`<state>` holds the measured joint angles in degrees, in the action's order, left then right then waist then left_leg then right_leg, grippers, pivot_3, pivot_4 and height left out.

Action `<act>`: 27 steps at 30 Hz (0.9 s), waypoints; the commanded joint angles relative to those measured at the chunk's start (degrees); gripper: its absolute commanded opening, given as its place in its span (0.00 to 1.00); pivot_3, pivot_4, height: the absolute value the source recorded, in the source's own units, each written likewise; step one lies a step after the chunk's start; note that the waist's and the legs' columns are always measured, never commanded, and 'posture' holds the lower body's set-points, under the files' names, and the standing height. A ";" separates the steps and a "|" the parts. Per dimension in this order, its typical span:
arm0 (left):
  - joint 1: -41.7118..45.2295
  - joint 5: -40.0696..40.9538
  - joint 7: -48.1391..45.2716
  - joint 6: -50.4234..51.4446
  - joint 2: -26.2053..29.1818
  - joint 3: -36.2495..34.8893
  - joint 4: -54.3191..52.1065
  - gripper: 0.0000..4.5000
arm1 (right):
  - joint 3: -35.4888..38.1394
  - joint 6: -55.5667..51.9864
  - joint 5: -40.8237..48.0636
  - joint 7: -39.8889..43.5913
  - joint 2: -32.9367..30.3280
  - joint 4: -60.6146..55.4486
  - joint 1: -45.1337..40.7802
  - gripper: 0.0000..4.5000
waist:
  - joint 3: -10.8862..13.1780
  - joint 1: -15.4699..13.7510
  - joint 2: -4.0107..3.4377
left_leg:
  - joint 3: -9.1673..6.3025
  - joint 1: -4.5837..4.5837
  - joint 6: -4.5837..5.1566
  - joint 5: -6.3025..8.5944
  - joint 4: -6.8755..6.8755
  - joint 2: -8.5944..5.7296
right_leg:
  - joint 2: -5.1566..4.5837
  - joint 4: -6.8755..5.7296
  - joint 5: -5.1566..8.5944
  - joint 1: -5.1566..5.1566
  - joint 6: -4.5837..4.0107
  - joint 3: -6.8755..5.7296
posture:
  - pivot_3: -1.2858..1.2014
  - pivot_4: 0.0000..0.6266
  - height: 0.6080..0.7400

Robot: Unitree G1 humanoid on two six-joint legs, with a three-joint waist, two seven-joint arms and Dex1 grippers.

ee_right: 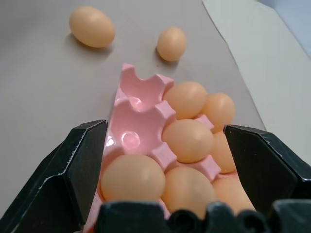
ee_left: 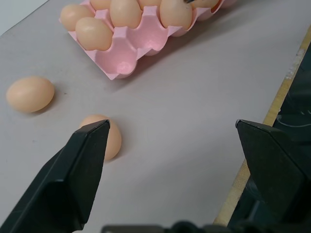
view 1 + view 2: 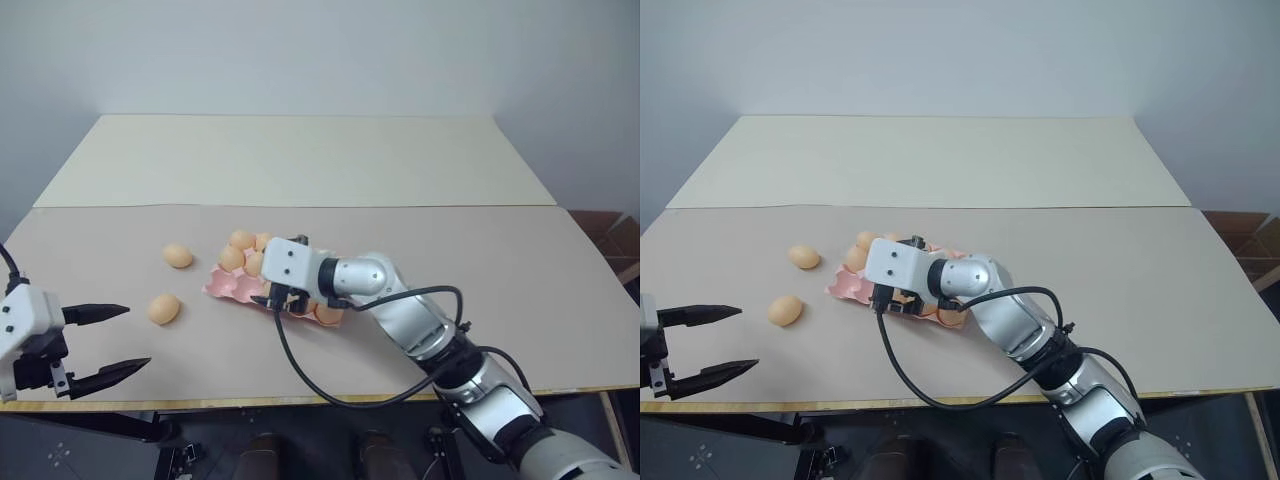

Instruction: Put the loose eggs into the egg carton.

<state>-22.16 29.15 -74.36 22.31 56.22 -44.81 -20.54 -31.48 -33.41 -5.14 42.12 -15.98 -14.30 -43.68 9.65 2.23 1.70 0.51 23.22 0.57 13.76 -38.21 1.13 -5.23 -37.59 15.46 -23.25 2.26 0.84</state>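
The pink egg carton (image 3: 222,287) lies mid-table with several tan eggs in its cups and a few cups bare at its left end (image 1: 130,127). Two loose eggs rest on the table to its left, one farther back (image 3: 178,256) and one nearer the front (image 3: 164,308). My right gripper (image 1: 165,127) hovers just over the carton, open, its fingers (image 1: 77,165) straddling seated eggs without touching them. My left gripper (image 3: 112,343) is open near the table's front left edge, pointing toward the nearer loose egg (image 2: 104,136), a short way from it.
The table's front edge (image 3: 250,403) runs just below my left gripper, and the right arm reaches in across it. A black cable (image 3: 300,385) loops from the right wrist over the table front. A lighter board (image 3: 300,160) covers the far half of the table, and a cardboard box (image 3: 610,235) stands off the right side.
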 commanded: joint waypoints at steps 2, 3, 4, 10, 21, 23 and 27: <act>-0.03 -0.14 0.71 -0.65 -0.08 -0.70 -0.66 1.00 | 7.26 -1.89 6.81 7.62 -7.74 -11.93 2.79 0.99 | -0.01 -0.18 0.01 | -0.02 0.02 0.00 0.00 0.00 -0.01 | -0.04 0.05 0.00 0.03 0.00 -0.02 | 0.52 0.24 1.00; 0.04 -0.24 0.95 -0.71 -0.11 -0.65 -0.65 1.00 | 9.31 -2.46 9.56 10.43 -10.41 -14.19 3.70 0.99 | 0.00 -0.22 0.01 | -0.02 0.01 0.00 0.00 0.00 -0.01 | -0.06 0.05 0.00 0.04 0.00 -0.02 | 0.52 0.24 1.00; 0.10 -0.36 1.17 -0.81 -0.13 -0.55 -0.63 1.00 | 11.13 -2.72 12.01 13.10 -13.15 -16.11 4.58 0.99 | 0.00 -0.36 0.01 | -0.02 0.02 0.00 0.00 0.00 -0.02 | -0.08 0.07 0.00 0.06 0.00 -0.03 | 0.52 0.24 1.00; -0.36 -1.31 2.59 -1.42 -0.68 0.47 -0.85 1.00 | 18.04 -0.81 19.08 23.35 -28.97 -22.06 10.46 0.99 | 0.00 -0.48 0.00 | 0.00 -0.05 0.01 0.00 0.01 0.06 | -0.02 0.11 0.01 0.12 0.00 -0.02 | 0.52 0.24 1.00; 1.30 -3.91 8.63 -0.46 -2.58 2.26 -0.79 1.00 | 21.80 -2.03 22.25 23.03 -34.93 -23.41 13.60 0.99 | 0.00 -0.48 0.01 | 0.06 -0.04 0.01 0.00 0.02 0.08 | -0.01 0.14 0.01 0.11 -0.01 0.03 | 0.52 0.24 1.00; 3.55 -4.75 13.49 2.02 -3.80 4.62 -1.02 1.00 | 21.34 -2.71 22.24 21.56 -34.36 -23.78 13.54 0.99 | 0.00 -0.78 0.01 | 0.05 -0.03 0.01 0.00 0.02 0.07 | -0.03 0.12 0.01 0.11 -0.01 0.02 | 0.52 0.24 1.00; 9.03 -4.33 21.35 4.79 -8.64 9.88 0.45 1.00 | 20.95 -4.86 23.02 18.61 -32.73 -24.89 12.83 0.99 | 0.00 -1.41 0.02 | 0.04 -0.04 0.01 0.00 0.00 0.04 | -0.04 0.08 0.01 0.12 0.00 0.03 | 0.52 0.24 1.00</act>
<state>-14.90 24.51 -56.42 26.59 49.09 -36.18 -20.37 -11.12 -37.07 17.02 62.45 -49.36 -36.82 -30.07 9.65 0.82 1.71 0.56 23.18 0.58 13.76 -38.21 1.17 -5.27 -37.50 15.47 -23.13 2.26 0.87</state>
